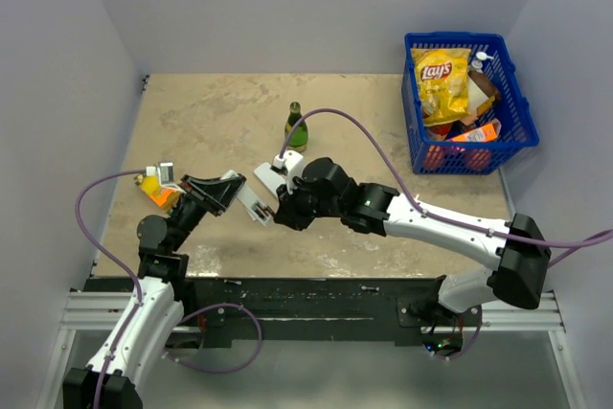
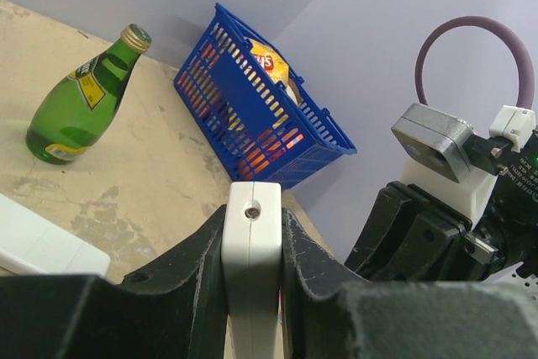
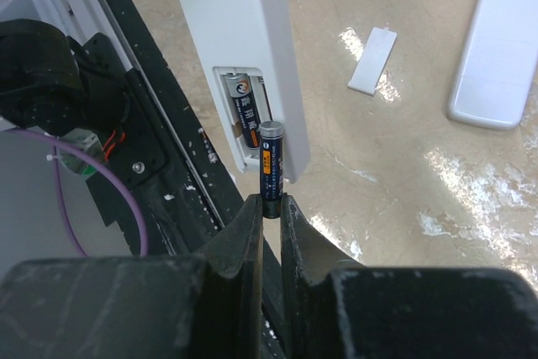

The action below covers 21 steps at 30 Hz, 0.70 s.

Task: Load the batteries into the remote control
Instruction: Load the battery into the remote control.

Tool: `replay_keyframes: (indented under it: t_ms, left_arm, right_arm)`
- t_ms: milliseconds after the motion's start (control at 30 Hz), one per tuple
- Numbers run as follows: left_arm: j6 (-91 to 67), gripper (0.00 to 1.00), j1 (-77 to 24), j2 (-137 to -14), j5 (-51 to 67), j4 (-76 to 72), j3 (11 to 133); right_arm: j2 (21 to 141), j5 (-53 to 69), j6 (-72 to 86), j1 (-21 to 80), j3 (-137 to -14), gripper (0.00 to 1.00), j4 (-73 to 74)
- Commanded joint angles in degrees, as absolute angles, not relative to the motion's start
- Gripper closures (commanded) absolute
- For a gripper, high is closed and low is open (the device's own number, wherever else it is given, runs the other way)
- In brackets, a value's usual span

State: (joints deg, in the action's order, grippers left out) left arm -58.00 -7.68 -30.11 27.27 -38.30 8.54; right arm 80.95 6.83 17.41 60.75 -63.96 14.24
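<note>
1. The left end effector is clamping its fingers tight on one end of the white remote control, holding it above the surface with the open battery bay facing the right arm.
2. The right end effector is pinching the lower end of one battery between nearly closed fingers, so the battery is standing straight up out of the tips.
3. That battery is sitting just in front of the open bay, at the remote control's edge; it is not clear whether it is touching the casing.
4. A second battery is lying inside the bay, in the slot farther from the held one.
5. A small white cover is lying flat on the surface, and a larger white bar is lying near it without touching it.
6. A green bottle is standing upright behind the two end effectors, around the middle of the surface.
7. A blue basket is sitting at the far right corner, holding a yellow chip bag and other packets
</note>
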Motion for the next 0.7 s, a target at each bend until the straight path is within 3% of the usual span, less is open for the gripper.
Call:
replay_keyframes:
  t_ms: [0,667]
  left_arm:
    - [-58.27,1.00,-8.09,-30.06,27.77,-41.93,8.61]
    - [-58.62,1.00,-8.09,-29.44,29.35,-41.92,9.32]
  right_arm:
    - [80.51,7.73,18.63,61.35,-66.88,1.00,13.80]
    - [83.85,5.55,19.07,62.40,-69.61,1.00,17.23]
